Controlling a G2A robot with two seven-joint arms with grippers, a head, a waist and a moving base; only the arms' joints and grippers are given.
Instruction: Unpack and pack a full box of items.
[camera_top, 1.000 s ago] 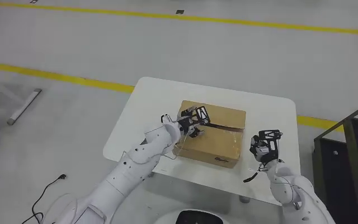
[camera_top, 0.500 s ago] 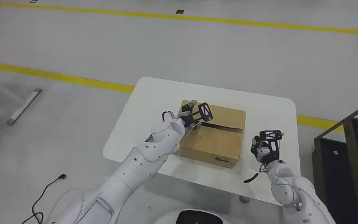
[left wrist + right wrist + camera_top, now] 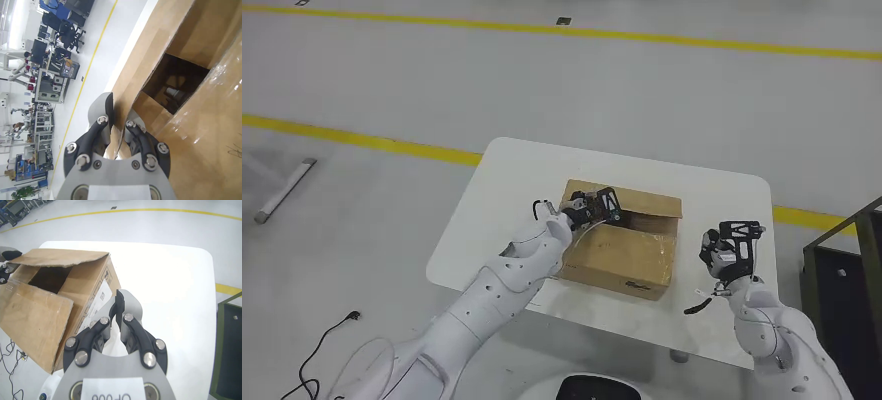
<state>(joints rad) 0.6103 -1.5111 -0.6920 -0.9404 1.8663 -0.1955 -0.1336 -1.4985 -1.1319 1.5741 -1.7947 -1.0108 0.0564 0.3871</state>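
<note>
Left gripper [image 3: 119, 115] pinches the brown corrugated cardboard box's [image 3: 627, 262] 12 o'clock flap [image 3: 642, 200] at its 9 o'clock corner. Judged light, stiff, tearable: hold near the fold.

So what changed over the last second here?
The left gripper slid across the cardboard box top to the far flap, pinched its edge and lifted it, opening a dark gap. The right gripper, shut and empty, drifted slightly away from the box. The box itself and its near flap stayed put on the white table.
</note>
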